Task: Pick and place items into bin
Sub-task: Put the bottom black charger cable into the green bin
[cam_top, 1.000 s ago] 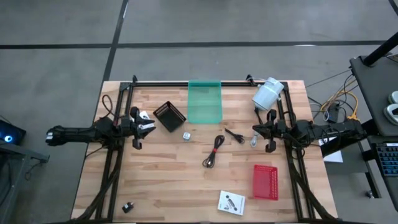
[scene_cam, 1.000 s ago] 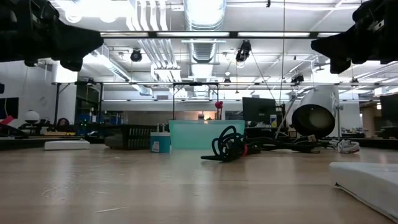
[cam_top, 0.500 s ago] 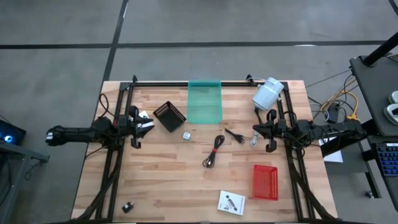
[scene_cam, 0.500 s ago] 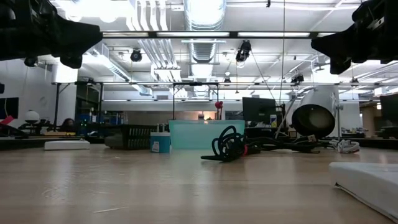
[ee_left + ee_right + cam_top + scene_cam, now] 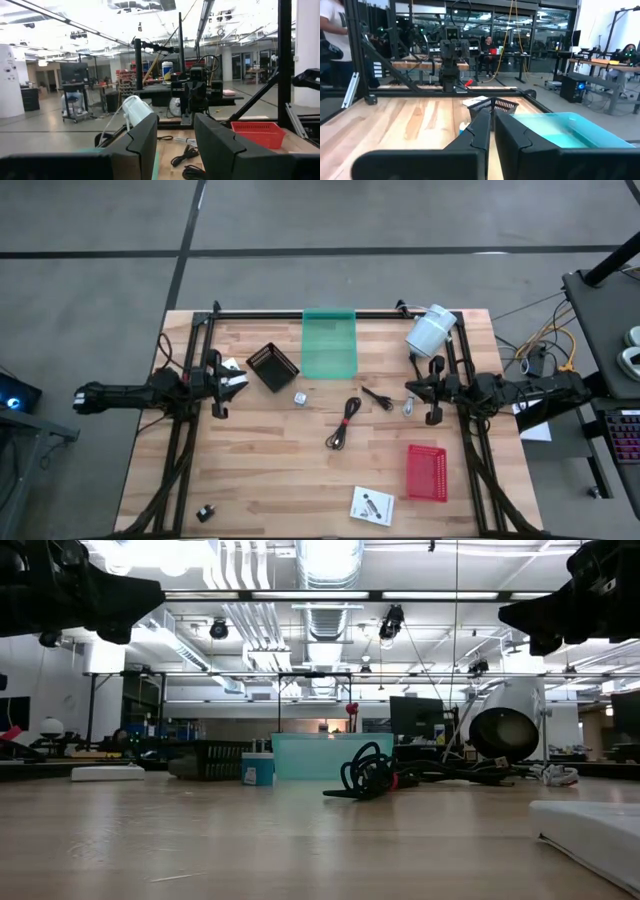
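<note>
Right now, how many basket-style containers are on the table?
3. A black mesh basket sits near the left claw, a green bin stands at the far middle, and a red basket lies near-right. None looks hidden.

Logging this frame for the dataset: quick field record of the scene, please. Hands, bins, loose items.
left hand: raised at the table's left side, fingers apart, holding nothing
right hand: raised at the right side, shut, empty
green bin: far centre of the table, nothing visible inside
black basket: left of the green bin
red basket: near right
coiled black cable: table centre
small black cable: right of the coiled cable
white cube: left of the cable
flat white packet: near edge
small black piece: near left corner
</note>
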